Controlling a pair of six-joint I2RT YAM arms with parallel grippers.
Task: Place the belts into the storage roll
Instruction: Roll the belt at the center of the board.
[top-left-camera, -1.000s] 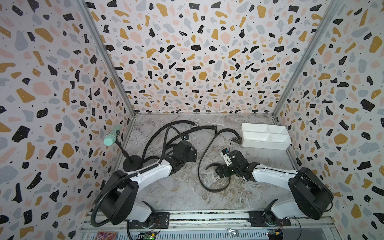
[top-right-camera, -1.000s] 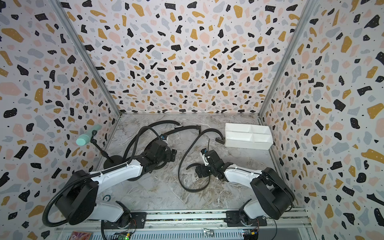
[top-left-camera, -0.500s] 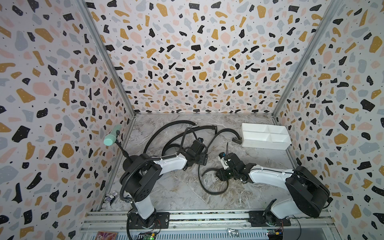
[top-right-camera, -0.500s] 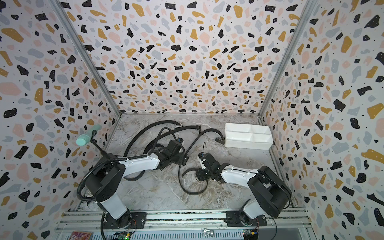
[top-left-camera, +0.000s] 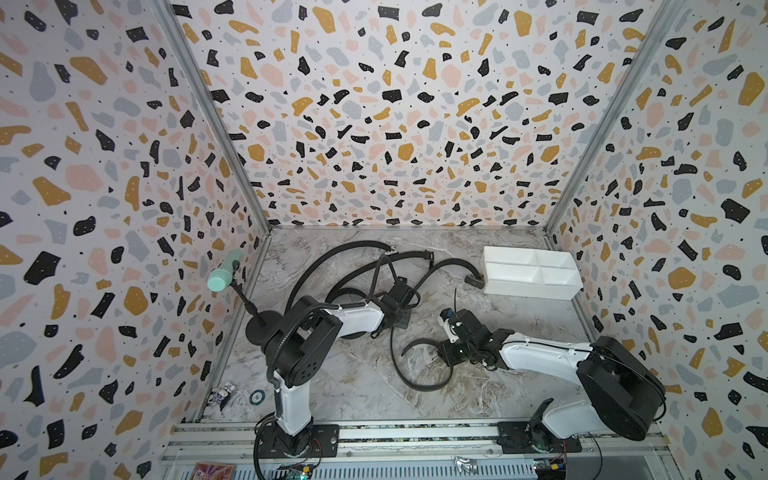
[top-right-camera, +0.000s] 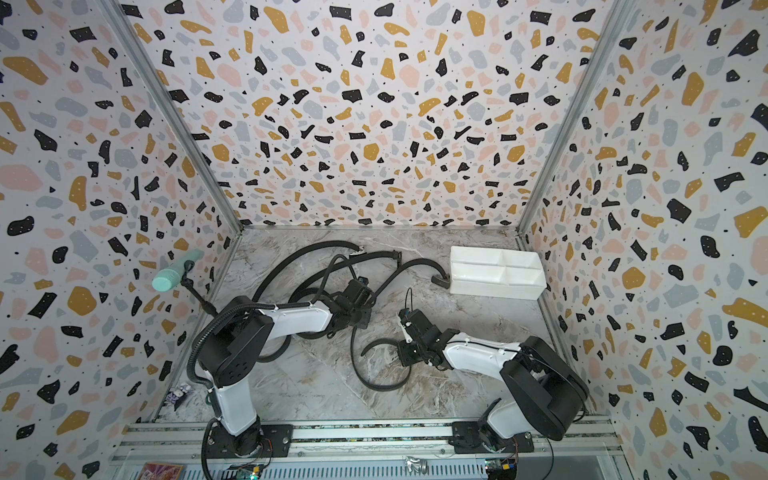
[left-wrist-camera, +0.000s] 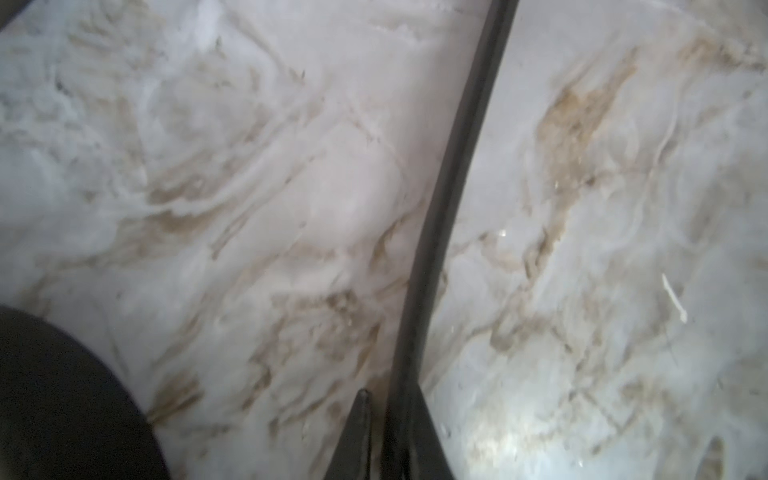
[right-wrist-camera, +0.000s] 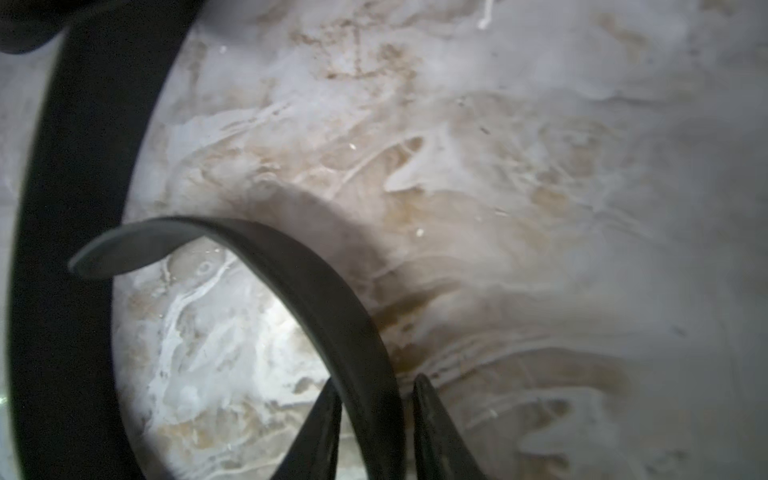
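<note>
Black belts (top-left-camera: 332, 259) curl over the marble floor left of the white storage roll (top-left-camera: 503, 253), which stands at the back right in both top views. One belt (left-wrist-camera: 469, 137) runs edge-on into my left gripper (left-wrist-camera: 390, 399), which is shut on it near mid-floor (top-left-camera: 400, 323). Its free end (right-wrist-camera: 232, 237) curls in a loop (top-left-camera: 419, 386) and passes between the fingers of my right gripper (right-wrist-camera: 376, 384), closed in on it. In a top view the right gripper (top-right-camera: 405, 353) sits low by that curl.
A teal-headed microphone (top-left-camera: 224, 274) on a gooseneck with a round black base (top-left-camera: 259, 330) stands by the left wall. Small bits of litter (top-left-camera: 222, 395) lie at the front left. A belt buckle (top-left-camera: 473, 281) rests against the storage roll's near corner.
My left arm swung right toward mid-floor and its jaws shut on the belt. My right gripper's jaws narrowed onto the belt's curled end and shifted slightly left.
</note>
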